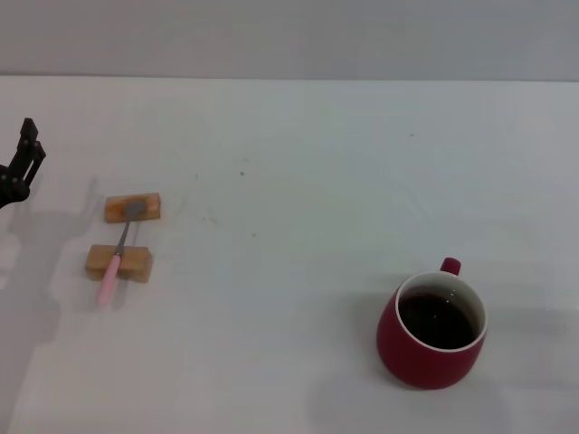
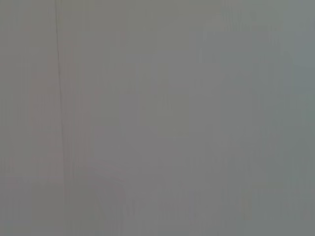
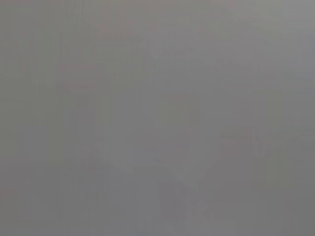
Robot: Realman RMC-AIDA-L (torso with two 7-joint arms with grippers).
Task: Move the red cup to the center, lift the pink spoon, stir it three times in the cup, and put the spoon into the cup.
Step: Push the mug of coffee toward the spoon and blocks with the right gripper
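Observation:
The red cup [image 1: 432, 329] stands upright on the white table at the front right in the head view, its small handle pointing away from me and its inside dark. The pink spoon [image 1: 118, 255] lies at the left across two small tan blocks, its grey bowl on the far block [image 1: 133, 207] and its pink handle over the near block [image 1: 119, 263]. My left gripper [image 1: 24, 161] is at the far left edge of the head view, left of the spoon and apart from it. My right gripper is out of view. Both wrist views show only plain grey.
The white table [image 1: 298, 181] runs back to a grey wall. The two tan blocks sit close together at the left.

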